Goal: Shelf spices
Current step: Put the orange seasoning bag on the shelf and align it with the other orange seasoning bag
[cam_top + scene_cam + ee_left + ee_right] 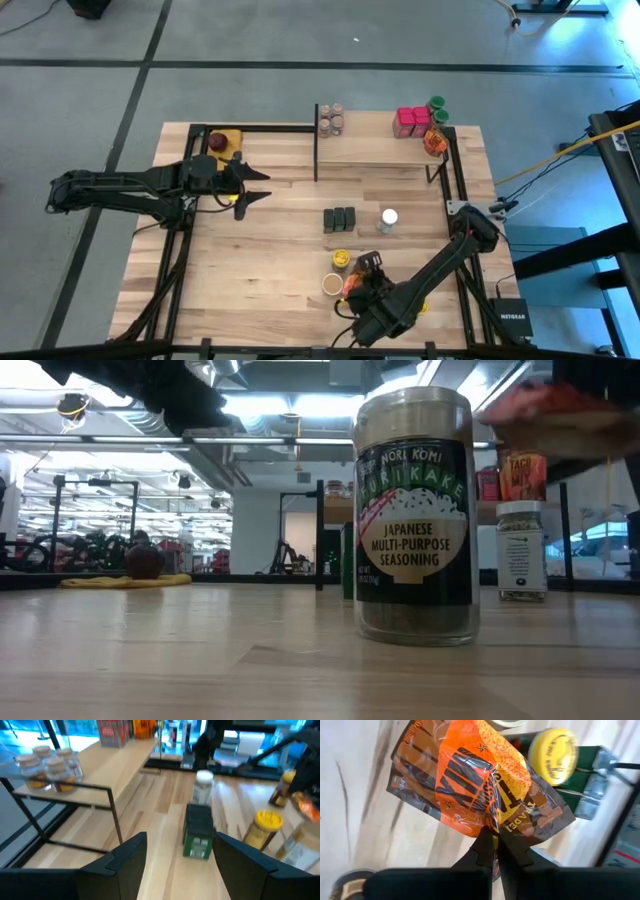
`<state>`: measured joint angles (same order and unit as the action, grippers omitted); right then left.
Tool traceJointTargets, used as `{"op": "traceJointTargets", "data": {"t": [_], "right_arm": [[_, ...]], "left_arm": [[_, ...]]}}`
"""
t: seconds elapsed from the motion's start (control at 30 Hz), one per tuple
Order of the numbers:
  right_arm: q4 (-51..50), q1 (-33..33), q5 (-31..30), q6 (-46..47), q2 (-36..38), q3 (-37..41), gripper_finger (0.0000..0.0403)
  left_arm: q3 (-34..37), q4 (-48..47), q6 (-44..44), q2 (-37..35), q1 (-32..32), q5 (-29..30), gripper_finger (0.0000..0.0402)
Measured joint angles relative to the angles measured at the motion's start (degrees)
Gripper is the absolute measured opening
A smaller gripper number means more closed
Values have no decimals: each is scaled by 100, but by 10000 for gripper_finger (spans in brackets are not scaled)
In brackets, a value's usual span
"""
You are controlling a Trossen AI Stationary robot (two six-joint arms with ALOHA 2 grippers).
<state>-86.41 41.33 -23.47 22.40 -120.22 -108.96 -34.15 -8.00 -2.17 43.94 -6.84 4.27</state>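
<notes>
Orange packet between right fingers

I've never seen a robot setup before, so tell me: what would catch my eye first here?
Probably the bright orange packet, pinched in the shut right gripper near the table's front edge, close to a yellow-lidded jar. Next, the big furikake seasoning jar standing right in front of the low camera. The left gripper hovers open on the other side, beside the pale wood shelf already carrying jars and red boxes.
</notes>
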Motion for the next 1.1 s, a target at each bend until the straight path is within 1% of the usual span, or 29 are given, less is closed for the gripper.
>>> {"op": "traceJointTargets", "data": {"t": [0.1,0.17,0.37,0.43,0.53,0.63,0.73,0.9,0.97,1.1], "right_arm": [[-365,79,-288,231,-3,-341,10],[-358,93,-614,314,17,-507,10],[-353,150,-1414,136,7,-989,11],[-352,142,-1875,21,7,-1071,10],[-301,40,-2616,-330,5,-1087,10],[-234,-210,-3064,-467,-71,-1085,10],[-181,-485,-3158,-482,-155,-1085,11],[47,-910,-3304,-638,-267,-904,12],[253,-1048,-3305,-786,-267,-767,12],[378,-1198,-3314,-794,-266,-694,12]], "left_arm": [[0,291,-52,59,15,-64,219],[0,421,-149,134,39,-107,219],[0,1094,-563,633,156,-155,219],[0,1435,-786,886,163,-351,219],[0,2023,-1089,1357,163,-954,219],[0,2797,-1349,1847,165,-1165,219],[-143,3143,-1692,2213,161,-1175,219],[-430,3112,-1990,2752,267,-1476,219],[-579,3110,-2018,2945,350,-1535,219],[-774,3085,-1998,3176,526,-1578,219]]}}
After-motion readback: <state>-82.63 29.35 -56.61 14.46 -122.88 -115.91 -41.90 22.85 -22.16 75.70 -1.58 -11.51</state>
